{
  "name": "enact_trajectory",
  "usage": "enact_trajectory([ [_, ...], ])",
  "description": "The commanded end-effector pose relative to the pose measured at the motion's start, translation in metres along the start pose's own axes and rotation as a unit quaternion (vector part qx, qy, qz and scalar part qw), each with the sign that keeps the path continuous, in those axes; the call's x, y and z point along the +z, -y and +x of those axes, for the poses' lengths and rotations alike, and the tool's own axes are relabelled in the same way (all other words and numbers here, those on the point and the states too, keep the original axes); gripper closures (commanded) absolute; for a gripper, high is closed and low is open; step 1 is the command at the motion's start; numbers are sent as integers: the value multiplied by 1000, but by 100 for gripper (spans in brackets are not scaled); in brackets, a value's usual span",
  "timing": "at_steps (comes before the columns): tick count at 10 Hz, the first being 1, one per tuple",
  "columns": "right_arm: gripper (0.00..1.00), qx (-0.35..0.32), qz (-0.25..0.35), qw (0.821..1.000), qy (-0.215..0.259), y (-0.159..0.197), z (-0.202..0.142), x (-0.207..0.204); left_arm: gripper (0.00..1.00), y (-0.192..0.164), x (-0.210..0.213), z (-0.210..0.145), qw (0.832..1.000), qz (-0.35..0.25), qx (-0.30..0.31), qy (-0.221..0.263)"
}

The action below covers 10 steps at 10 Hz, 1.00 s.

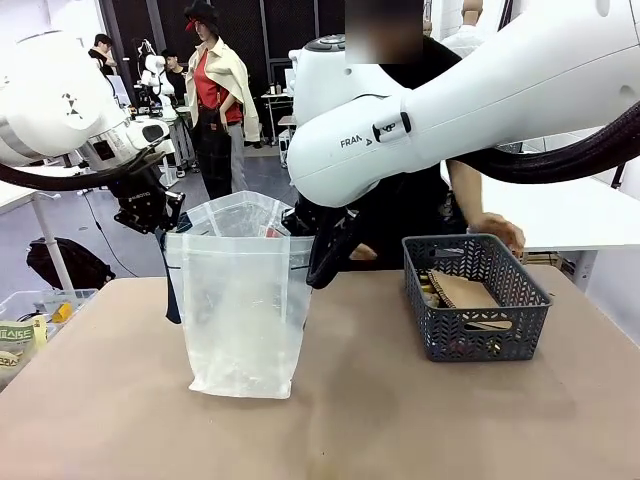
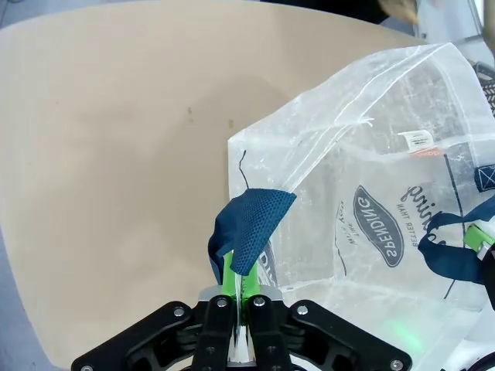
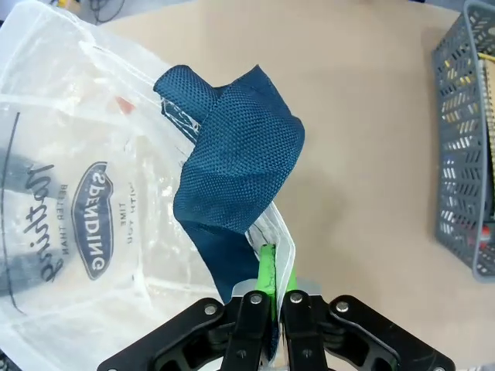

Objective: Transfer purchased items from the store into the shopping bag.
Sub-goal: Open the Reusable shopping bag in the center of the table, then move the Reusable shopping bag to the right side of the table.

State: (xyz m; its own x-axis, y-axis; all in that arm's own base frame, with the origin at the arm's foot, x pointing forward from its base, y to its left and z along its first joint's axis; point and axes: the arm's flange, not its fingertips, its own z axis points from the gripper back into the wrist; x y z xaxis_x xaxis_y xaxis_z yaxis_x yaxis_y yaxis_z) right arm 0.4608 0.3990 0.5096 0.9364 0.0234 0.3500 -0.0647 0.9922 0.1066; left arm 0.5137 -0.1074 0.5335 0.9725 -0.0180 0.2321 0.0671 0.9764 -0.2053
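The shopping bag [image 1: 240, 310] stands at centre-left of the front view on the brown table [image 1: 400, 420], its mouth spread between the two arms. At the bag's upper-left corner, the left gripper [image 1: 160, 225] has its jaws closed tight on the rim beside a dark blue handle [image 2: 251, 228]. At the upper-right corner, the right gripper [image 1: 318, 262] is pinched on the opposite rim, just under the other handle [image 3: 232, 154]. The grey basket [image 1: 475, 300] sits at the right of the frame, apart from the bag, with a tan spiral notebook among other items in it. A person's hand [image 1: 497, 232] rests just behind its far edge.

This looks like the holding-open step; I cannot make out any goods inside the bag. The next move calls for an item lifted from the basket and dropped through the mouth, with both grips taut so the rim does not sag.
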Motion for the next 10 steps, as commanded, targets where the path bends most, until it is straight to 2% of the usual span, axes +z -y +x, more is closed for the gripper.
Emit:
enact_trajectory([
  [1,100,-1,3,1000,4,0,1,2,100,-2,3,1,1000,0,3,3],
  [10,100,-1,3,1000,4,0,1,2,100,-2,3,1,1000,0,3,3],
])
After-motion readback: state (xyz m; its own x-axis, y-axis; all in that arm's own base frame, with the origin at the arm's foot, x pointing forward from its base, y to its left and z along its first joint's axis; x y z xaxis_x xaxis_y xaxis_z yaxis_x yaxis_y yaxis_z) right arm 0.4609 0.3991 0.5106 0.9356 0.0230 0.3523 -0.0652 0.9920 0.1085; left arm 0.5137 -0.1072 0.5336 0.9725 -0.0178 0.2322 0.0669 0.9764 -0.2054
